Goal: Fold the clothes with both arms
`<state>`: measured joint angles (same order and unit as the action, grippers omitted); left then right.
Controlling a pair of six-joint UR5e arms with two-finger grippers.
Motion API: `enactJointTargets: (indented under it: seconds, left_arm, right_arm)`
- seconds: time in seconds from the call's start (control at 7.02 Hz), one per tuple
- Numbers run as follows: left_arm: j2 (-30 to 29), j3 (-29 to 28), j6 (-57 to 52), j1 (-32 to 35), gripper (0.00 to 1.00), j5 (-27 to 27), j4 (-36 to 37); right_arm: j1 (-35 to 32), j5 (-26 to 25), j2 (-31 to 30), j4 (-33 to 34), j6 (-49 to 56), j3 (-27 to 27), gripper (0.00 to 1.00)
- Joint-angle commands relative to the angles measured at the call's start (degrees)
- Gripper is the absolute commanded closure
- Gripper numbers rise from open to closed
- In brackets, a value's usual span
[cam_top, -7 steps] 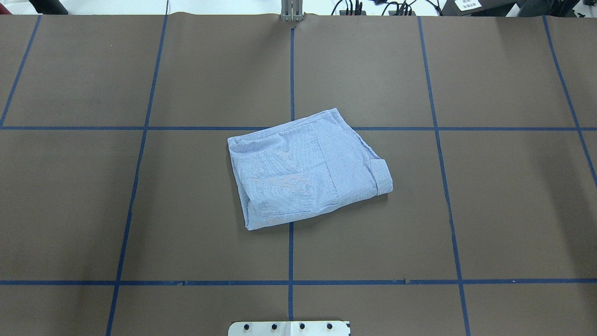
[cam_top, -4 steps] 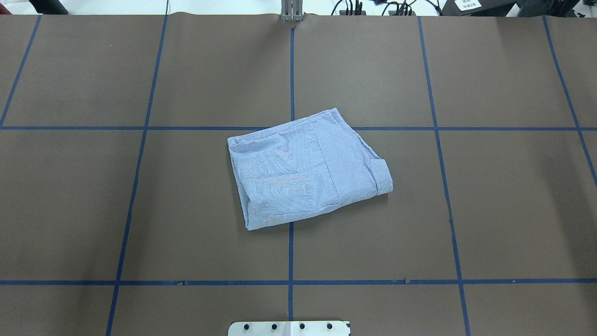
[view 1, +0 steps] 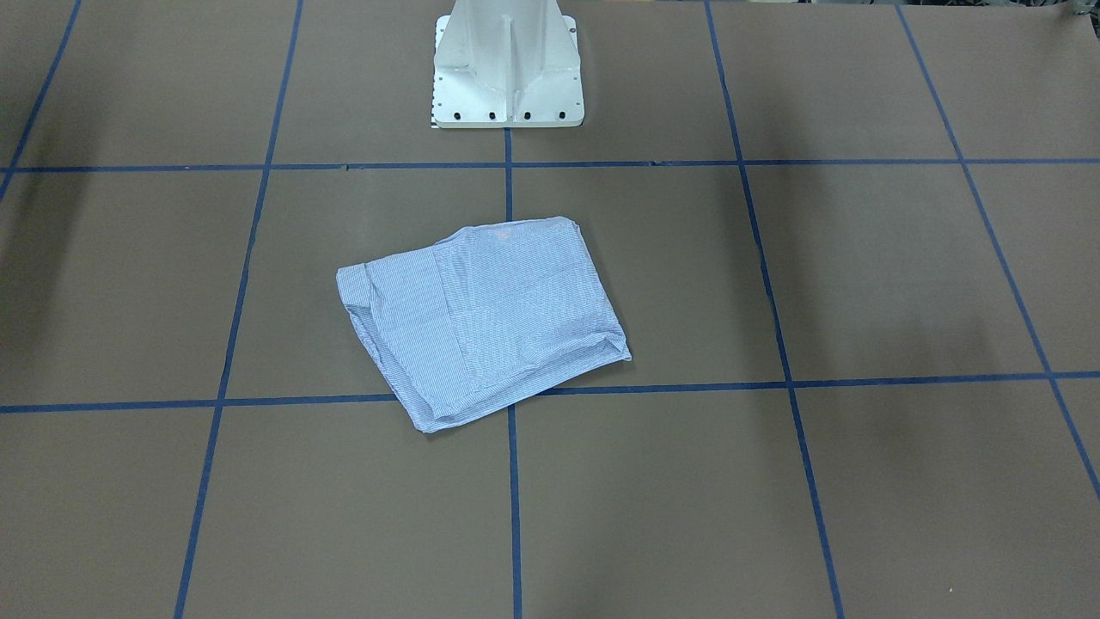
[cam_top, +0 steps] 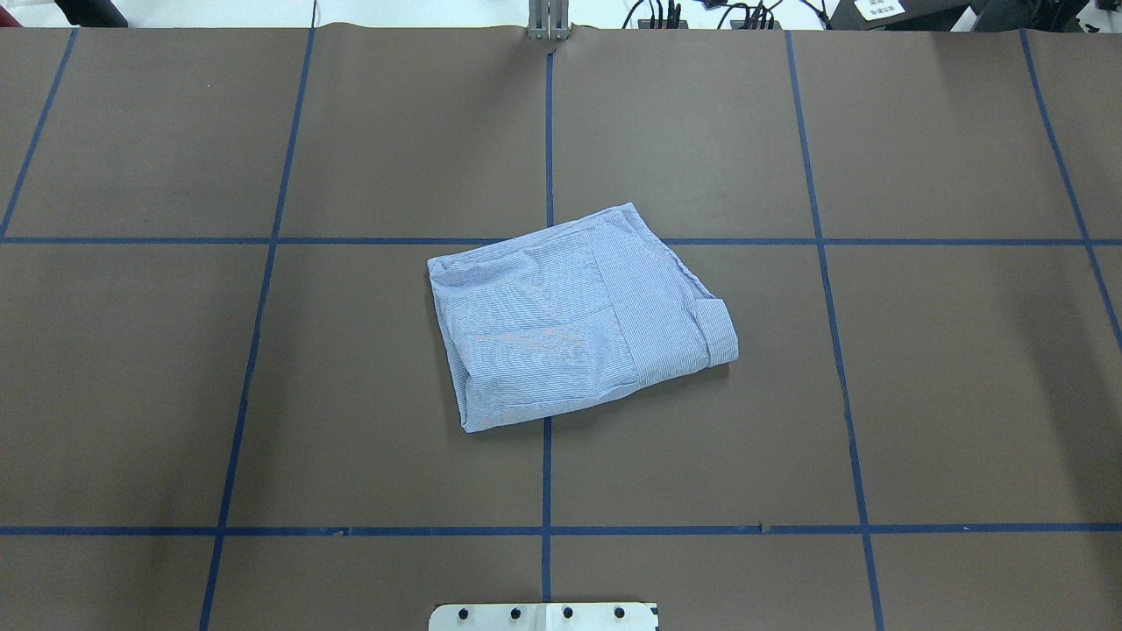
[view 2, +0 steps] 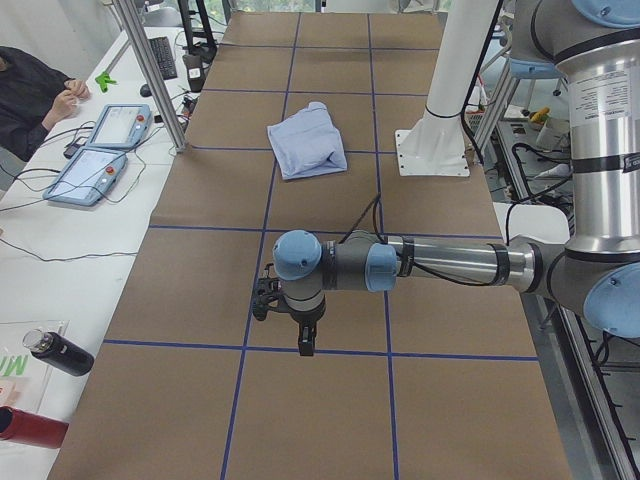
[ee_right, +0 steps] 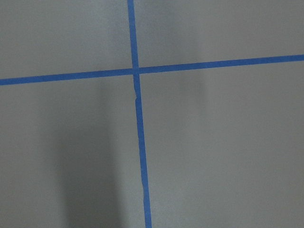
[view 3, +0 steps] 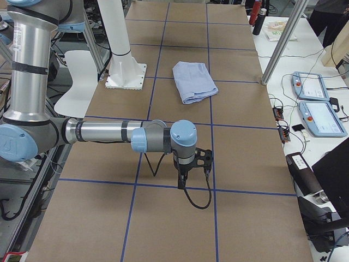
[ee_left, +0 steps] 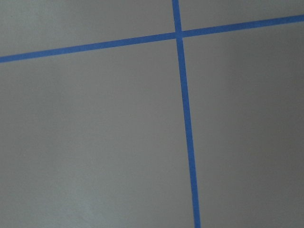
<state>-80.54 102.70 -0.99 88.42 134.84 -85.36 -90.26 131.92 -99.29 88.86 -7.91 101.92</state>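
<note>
The clothes are one light blue-and-white striped shirt [cam_top: 570, 324], folded into a compact, slightly skewed rectangle at the table's middle [view 1: 490, 318]. Nothing touches it. The side views show the shirt [view 2: 308, 140] [view 3: 193, 81] far from both arms. My left arm [view 2: 440, 265] stretches low over the table's left end, its gripper [view 2: 300, 340] pointing down above a blue tape line. My right arm [view 3: 109, 132] does the same at the right end, gripper [view 3: 182, 180] pointing down. Both grippers show only in the side views, so I cannot tell if they are open or shut. Both wrist views show only brown table and tape.
The brown table [cam_top: 964, 394] carries a blue tape grid. The white pedestal base [view 1: 507, 69] stands at the robot's edge. Two teach pendants [view 2: 100, 150] and a seated person [view 2: 30, 95] are past the far side, bottles [view 2: 55, 352] at the left end, metal posts [view 3: 283, 38] along the edge.
</note>
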Motion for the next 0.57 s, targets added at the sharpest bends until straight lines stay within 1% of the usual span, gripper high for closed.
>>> enactJointTargets:
  seconds: [0.0, 0.43]
  left_arm:
    - [0.0, 0.0, 0.4, 0.0, 0.01, 0.3, 0.1]
    - [0.1, 0.1, 0.4, 0.0, 0.01, 0.3, 0.1]
  right_arm:
    - [0.0, 0.0, 0.0, 0.1, 0.0, 0.0, 0.0]
    - [0.0, 0.0, 0.1, 0.3, 0.0, 0.3, 0.0]
